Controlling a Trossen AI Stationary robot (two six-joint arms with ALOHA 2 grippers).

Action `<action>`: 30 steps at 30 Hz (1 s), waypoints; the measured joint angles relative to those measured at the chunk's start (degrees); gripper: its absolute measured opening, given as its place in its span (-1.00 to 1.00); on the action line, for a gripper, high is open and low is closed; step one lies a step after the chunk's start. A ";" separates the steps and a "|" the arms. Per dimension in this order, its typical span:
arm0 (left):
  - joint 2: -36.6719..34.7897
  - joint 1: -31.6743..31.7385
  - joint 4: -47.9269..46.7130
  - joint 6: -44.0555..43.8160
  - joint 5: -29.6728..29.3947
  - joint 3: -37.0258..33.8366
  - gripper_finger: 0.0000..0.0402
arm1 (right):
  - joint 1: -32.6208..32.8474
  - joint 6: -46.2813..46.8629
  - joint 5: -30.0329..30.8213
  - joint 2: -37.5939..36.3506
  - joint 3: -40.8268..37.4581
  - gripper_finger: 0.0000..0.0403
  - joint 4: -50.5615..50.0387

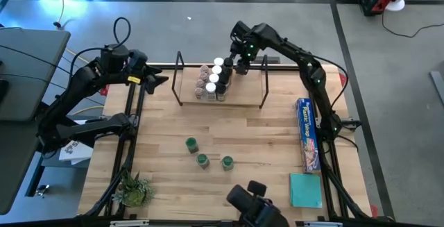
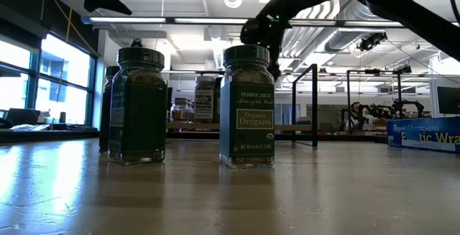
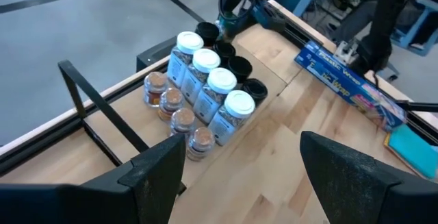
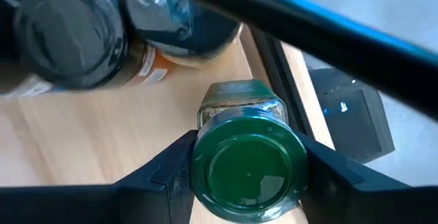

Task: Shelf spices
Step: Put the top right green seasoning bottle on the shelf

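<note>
The shelf [image 1: 244,96] stands at the table's far middle, with a cluster of white-, black- and pinkish-topped spice jars [image 3: 205,94] standing on its wooden board. My right gripper [image 1: 241,65] hangs over the cluster's right end, shut on a green-topped spice jar [image 4: 248,176] next to the black-topped jars [image 4: 72,39]. Three green-topped jars [image 1: 202,160] stand on the table nearer the front; two of them [image 2: 248,106] fill the low view. My left gripper [image 1: 157,81] waits open, left of the shelf. My right gripper pinches the green-topped jar at its lid's rim [image 4: 200,183], one finger [image 4: 161,179] on each side. The fingers come steeply from above, pointing down. The jar is upright over the shelf's board; whether its base rests on the board I cannot tell.
A long blue wrap box [image 1: 307,133] lies along the table's right edge, with a flat teal square [image 1: 305,189] nearer the front. A small green plant [image 1: 133,189] sits at the near left corner. Bare wood lies between shelf and loose jars.
</note>
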 joint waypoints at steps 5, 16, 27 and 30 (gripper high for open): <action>0.25 0.02 0.22 -0.06 -1.09 0.00 0.41 | 0.05 -1.32 -1.24 1.00 0.00 -0.06 0.96; 0.45 0.02 3.11 -1.03 -1.27 0.00 0.41 | 0.05 -11.33 -2.43 1.30 0.00 0.09 5.19; 0.62 0.02 3.09 -2.47 -1.40 0.00 0.41 | -0.04 -20.54 -2.43 1.30 0.00 0.12 6.07; 0.62 0.02 3.11 -2.47 -1.40 0.00 0.41 | -0.04 -21.50 -2.43 1.29 0.00 0.12 6.07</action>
